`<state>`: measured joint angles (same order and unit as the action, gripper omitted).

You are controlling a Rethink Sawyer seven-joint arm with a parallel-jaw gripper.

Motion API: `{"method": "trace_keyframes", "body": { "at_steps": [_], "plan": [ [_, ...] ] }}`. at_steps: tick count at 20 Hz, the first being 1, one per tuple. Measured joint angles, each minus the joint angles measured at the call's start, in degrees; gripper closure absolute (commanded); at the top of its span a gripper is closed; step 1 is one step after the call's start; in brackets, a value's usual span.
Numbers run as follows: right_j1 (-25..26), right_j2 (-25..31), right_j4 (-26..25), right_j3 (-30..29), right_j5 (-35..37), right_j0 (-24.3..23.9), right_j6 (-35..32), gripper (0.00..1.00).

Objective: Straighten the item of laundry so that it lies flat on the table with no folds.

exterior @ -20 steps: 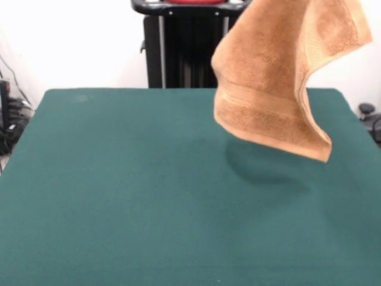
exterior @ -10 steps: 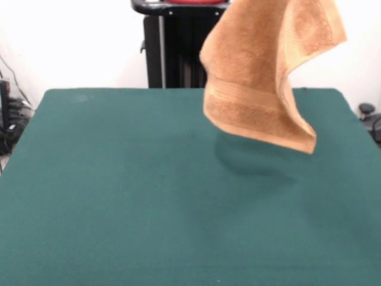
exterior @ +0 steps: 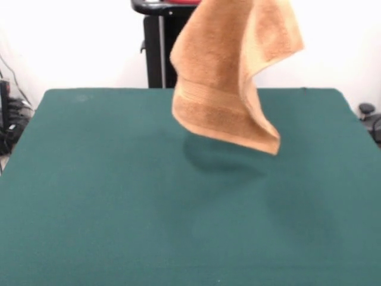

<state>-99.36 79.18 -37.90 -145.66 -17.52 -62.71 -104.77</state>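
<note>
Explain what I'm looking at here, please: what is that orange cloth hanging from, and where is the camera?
The camera sits across the table from the robot, a single arm on the black pedestal at the far side. The orange cloth is a small terry towel, hanging in the air above the green tabletop, curled and folded on itself, with its shadow below. It runs out of the picture's top, so the arm and its claw, which presumably hold it, are out of sight. Nothing lies on the table itself.

A single front camera looks across the table (exterior: 119,208) from its near edge, slightly downward, toward a white wall (exterior: 71,42).
</note>
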Motion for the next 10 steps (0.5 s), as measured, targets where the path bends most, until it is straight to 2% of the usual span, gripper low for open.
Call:
{"method": "trace_keyframes", "body": {
  "at_steps": [5,10],
  "plan": [
    [-2.5,-0.2,-1.1,-0.5,2.3,-1.7,0.0,1.0],
    [-7.6,-2.1,-6.4,-0.7,3.4,-1.6,0.0,1.0]
  ]
}}
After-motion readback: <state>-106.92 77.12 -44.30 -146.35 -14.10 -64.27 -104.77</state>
